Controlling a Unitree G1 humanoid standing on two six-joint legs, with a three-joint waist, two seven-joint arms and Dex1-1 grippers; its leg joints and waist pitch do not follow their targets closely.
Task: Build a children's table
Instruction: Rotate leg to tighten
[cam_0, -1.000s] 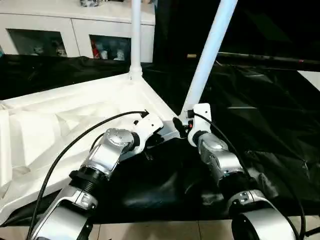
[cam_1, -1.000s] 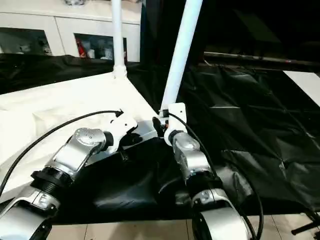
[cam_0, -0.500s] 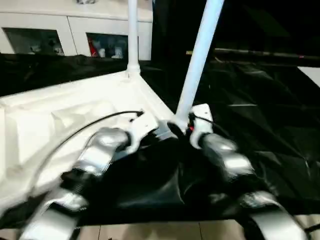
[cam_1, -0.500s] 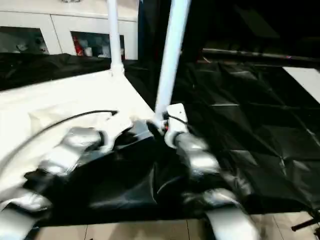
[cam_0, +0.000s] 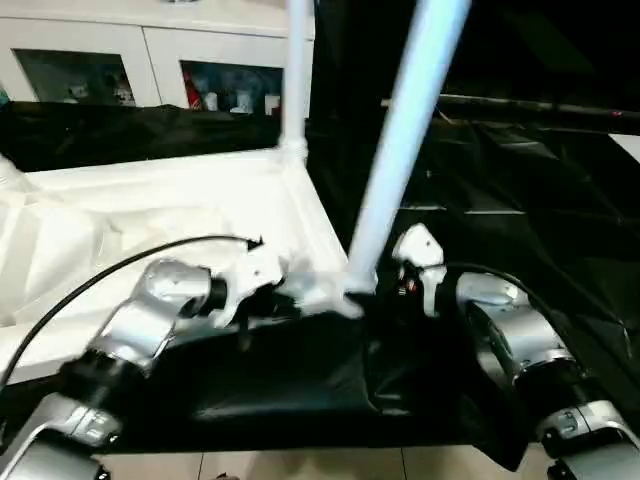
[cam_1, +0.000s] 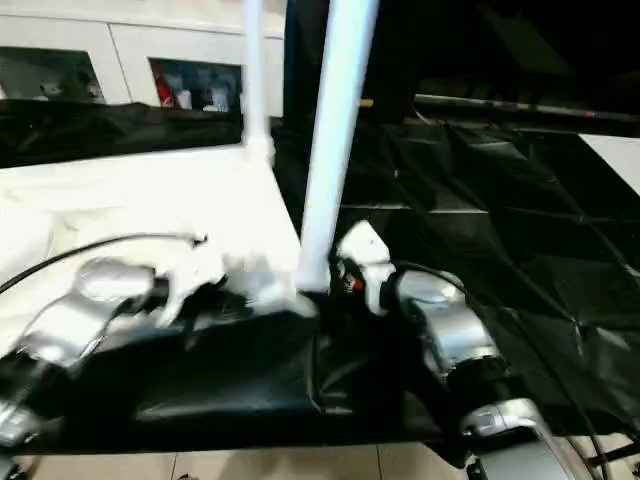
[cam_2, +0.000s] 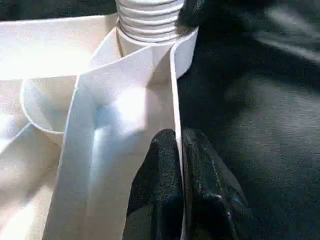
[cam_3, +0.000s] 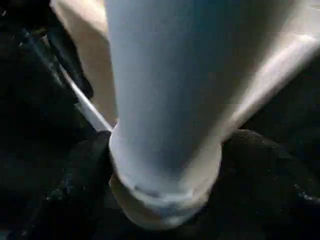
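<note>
No text, label, brand, number or sign can be read anywhere in these views.

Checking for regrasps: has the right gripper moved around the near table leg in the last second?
Yes. The right gripper was in front of the near leg, at its base on the table top; now it sits right of it.

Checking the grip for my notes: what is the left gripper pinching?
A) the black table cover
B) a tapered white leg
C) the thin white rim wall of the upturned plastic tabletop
C: in the left wrist view the left gripper has its fingers closed on the thin white rim wall of the upturned plastic tabletop.
</note>
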